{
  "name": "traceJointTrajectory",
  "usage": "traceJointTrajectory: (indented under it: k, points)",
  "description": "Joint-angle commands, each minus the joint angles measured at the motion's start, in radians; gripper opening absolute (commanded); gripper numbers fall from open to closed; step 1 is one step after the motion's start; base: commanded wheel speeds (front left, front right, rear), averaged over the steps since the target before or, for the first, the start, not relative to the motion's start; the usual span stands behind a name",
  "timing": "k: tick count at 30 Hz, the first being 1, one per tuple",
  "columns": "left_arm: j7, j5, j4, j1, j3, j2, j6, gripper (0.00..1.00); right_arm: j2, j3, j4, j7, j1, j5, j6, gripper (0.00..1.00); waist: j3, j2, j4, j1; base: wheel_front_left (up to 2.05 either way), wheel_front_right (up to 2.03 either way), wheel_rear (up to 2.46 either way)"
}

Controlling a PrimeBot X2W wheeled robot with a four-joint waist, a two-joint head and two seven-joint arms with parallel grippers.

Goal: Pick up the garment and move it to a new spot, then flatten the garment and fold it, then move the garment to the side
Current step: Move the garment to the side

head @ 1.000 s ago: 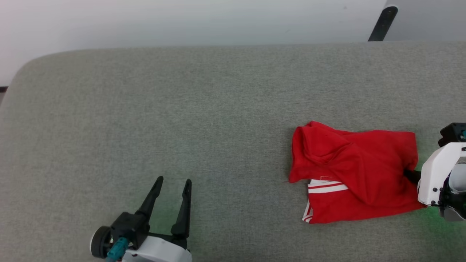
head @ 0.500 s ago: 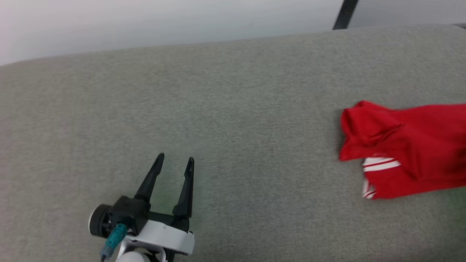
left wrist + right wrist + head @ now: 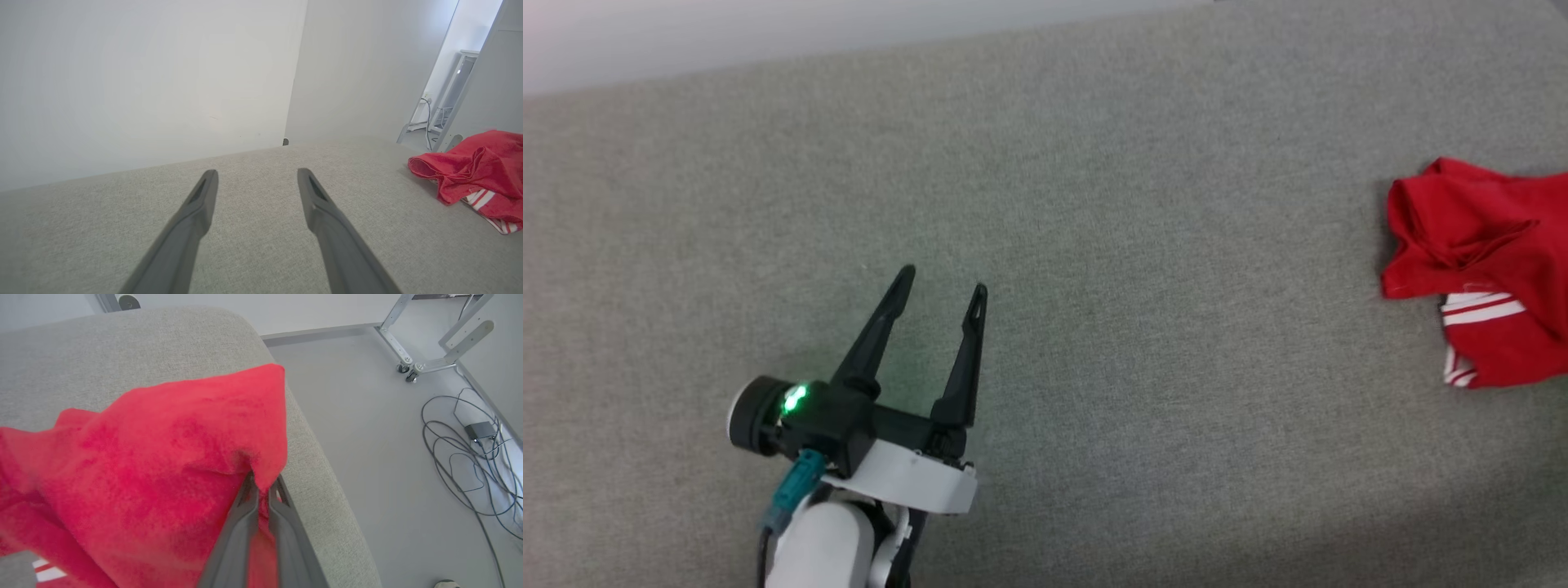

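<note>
On grey cushion [image 3: 1094, 245] | right claw [image 3: 261, 479] pinching garment [image 3: 143, 457] | left claw [image 3: 941, 287] wide

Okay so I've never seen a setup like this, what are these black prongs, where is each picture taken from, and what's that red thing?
This is a two-armed robot; the black prongs are its gripper fingers. One picture looks down from a camera on its head. The other two come from cameras on its wrists, each looking along that arm's own fingers.

The surface is a grey fabric-covered table. On it lies the garment, a rumpled red sports piece with white stripes.

The left gripper is open over bare fabric, holding nothing. In the right wrist view, the right gripper is shut on a pinched fold of the garment near the table's edge. Beyond that edge are the floor, cables and a wheeled metal stand.
</note>
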Motion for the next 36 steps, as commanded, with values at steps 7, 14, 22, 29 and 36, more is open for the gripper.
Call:
traceJointTrajectory:
  k: [7, 14, 22, 29, 36]
  points:
    - [-0.001, 0.020, -0.022, -0.042, 0.004, 0.023, -0.003, 1.00, 0.007, 0.043, 0.089, -0.094, -0.107, -0.107, -0.002, 0.00, 0.081, 0.0000, 0.013, 0.0000, 0.00, 0.00, 0.00]
    - [-0.001, 0.034, -0.056, -0.054, 0.009, 0.024, 0.005, 1.00, 0.038, 0.074, 0.192, -0.143, -0.172, -0.167, -0.002, 0.00, 0.107, 0.0000, 0.027, 0.0000, 0.00, 0.00, 0.00]
    - [-0.001, 0.030, -0.081, -0.042, 0.018, 0.013, 0.015, 1.00, 0.061, 0.098, 0.257, -0.177, -0.174, -0.167, -0.002, 0.91, 0.074, 0.0000, 0.034, 0.0000, 0.00, 0.00, 0.00]
    - [-0.001, 0.035, -0.071, 0.008, 0.034, 0.010, 0.021, 1.00, 0.060, 0.148, 0.265, -0.211, -0.147, -0.185, -0.002, 1.00, -0.021, 0.0000, 0.053, 0.0000, 0.00, 0.00, 0.00]
    - [-0.001, 0.013, -0.034, 0.075, 0.071, 0.002, 0.023, 1.00, 0.121, 0.214, 0.195, -0.235, -0.089, -0.152, -0.002, 1.00, -0.139, 0.0000, 0.084, 0.0000, 0.00, 0.00, 0.00]
